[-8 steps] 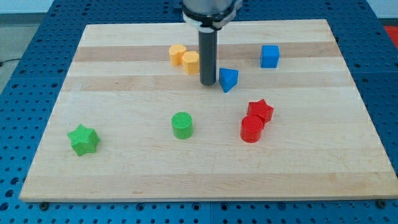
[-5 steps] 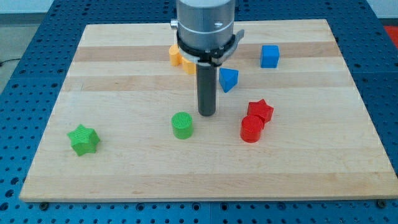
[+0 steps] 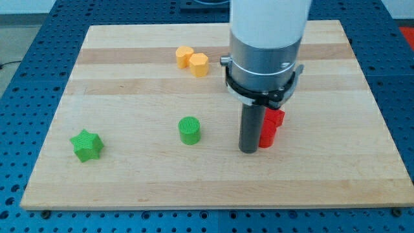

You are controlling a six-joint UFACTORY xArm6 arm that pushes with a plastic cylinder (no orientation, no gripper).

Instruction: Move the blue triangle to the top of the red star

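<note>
Six blocks visible on wooden board [image 3: 129,175], set on blue perforated table [image 3: 19,129]. Two yellow blocks [image 3: 192,60], touching each other, near view's top, left of centre; shapes roughly hexagonal, not certain. Green cylinder [image 3: 189,130] near board centre, standing upright. Green star [image 3: 87,145] toward view's lower left, well apart from cylinder. Red star [image 3: 275,117] right of centre, partly hidden behind arm. Red cylinder [image 3: 266,135] just below star, touching or nearly touching it, left side covered by rod. Blue triangle: not visible; hidden behind arm body or out of sight, position cannot be told. Blue cube likewise not visible. Arm [image 3: 266,45]: large white and grey body coming down from view's top, covering upper right-centre of board. Dark rod below it, ending at my tip [image 3: 248,151], down at board level, just left of red cylinder; contact cannot be told. No jaws on tool, plain single rod, nothing clamped. Tip well right of green cylinder.
</note>
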